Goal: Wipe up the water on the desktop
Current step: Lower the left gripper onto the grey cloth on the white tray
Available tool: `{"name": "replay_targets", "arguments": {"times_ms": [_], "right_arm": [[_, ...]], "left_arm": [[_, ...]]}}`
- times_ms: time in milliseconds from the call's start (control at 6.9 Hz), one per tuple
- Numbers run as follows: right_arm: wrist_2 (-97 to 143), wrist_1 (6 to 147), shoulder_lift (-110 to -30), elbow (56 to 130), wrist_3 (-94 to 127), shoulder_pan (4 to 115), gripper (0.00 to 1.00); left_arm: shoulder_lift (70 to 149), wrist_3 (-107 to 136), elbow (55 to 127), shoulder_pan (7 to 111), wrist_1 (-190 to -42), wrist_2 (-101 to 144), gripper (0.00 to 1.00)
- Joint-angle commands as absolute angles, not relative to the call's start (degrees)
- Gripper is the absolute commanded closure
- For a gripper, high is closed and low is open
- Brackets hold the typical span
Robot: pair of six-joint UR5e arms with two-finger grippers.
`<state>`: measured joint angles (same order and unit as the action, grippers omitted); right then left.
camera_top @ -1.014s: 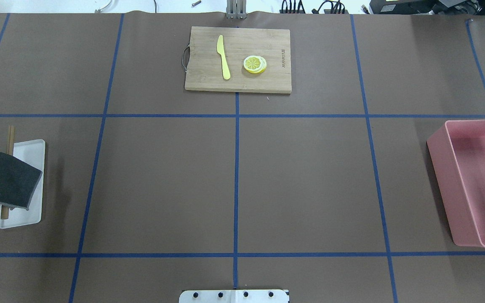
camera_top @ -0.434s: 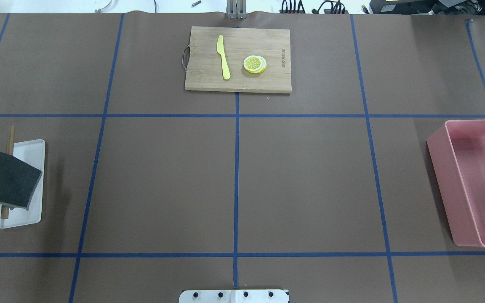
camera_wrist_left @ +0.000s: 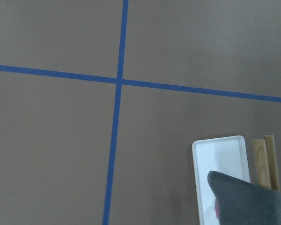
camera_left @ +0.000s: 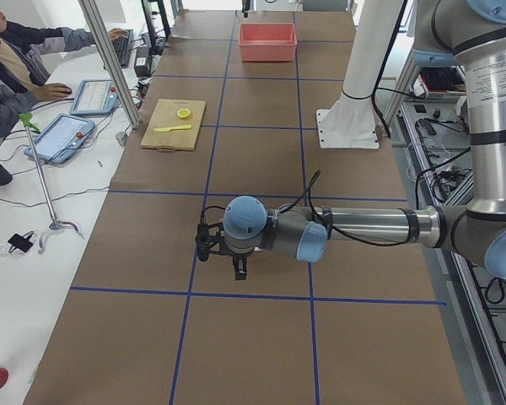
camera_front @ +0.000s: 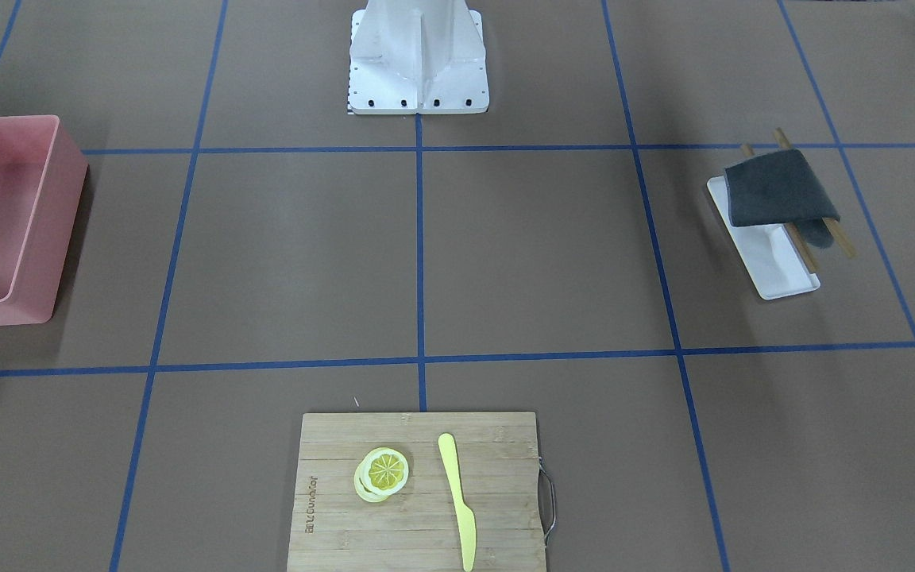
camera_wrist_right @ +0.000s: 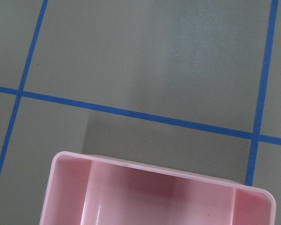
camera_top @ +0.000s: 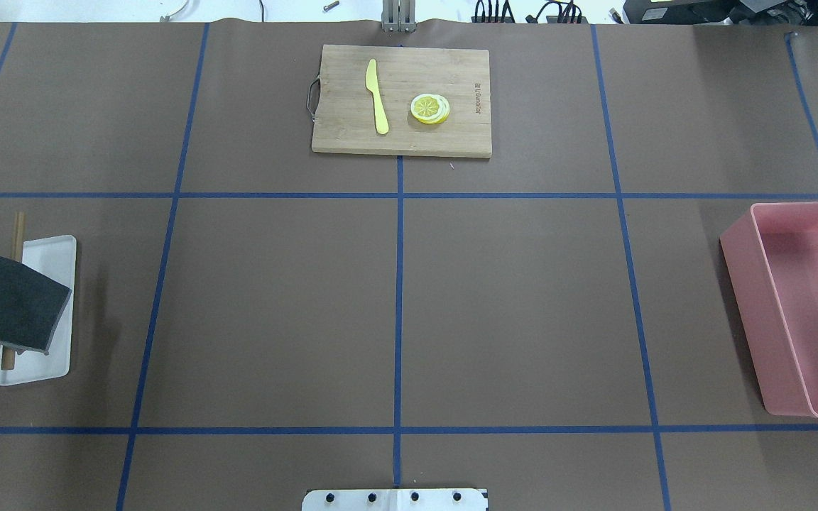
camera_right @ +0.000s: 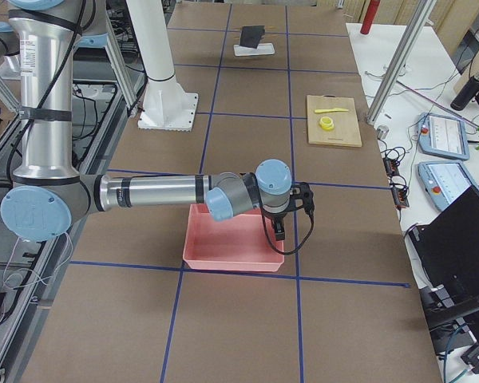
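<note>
Tabletop (camera_top: pixel 274 305) fills every view, and no wiping has begun: the cloth (camera_top: pixel 8 298) hangs at the left edge.
No puddle shows anywhere, so by my read it's all ahead: grab cloth, find water, wipe. Only the side views catch the left tool (camera_left: pixel 238 268) and right tool (camera_right: pixel 278 230); spread or pressed together, can't tell.

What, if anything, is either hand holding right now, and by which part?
Nothing visibly: the left hand and right hand hang bare, and the dark grey cloth lies draped over its wooden rack.
</note>
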<state>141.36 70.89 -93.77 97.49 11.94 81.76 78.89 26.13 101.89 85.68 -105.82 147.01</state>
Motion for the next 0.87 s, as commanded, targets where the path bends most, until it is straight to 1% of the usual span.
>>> {"name": "replay_targets", "arguments": {"times_ms": [0, 145, 579, 724], "right_arm": [[141.5, 70.8, -93.6, 99.4, 14.3, 80.9, 0.0], [141.6, 70.1, -93.6, 99.7, 14.4, 80.7, 0.0], [141.6, 69.9, -93.6, 99.5, 14.4, 80.2, 0.0], [141.6, 69.9, -93.6, 99.5, 14.4, 80.2, 0.0]], "left_arm": [[78.9, 45.3, 105.2, 75.2, -111.0, 143.4, 0.03], [79.0, 50.7, 107.3, 71.0, -111.0, 140.6, 0.03], [78.8, 51.7, 107.7, 66.9, -110.9, 139.9, 0.16], [78.7, 51.7, 107.8, 66.1, -111.0, 140.0, 0.19]]}}
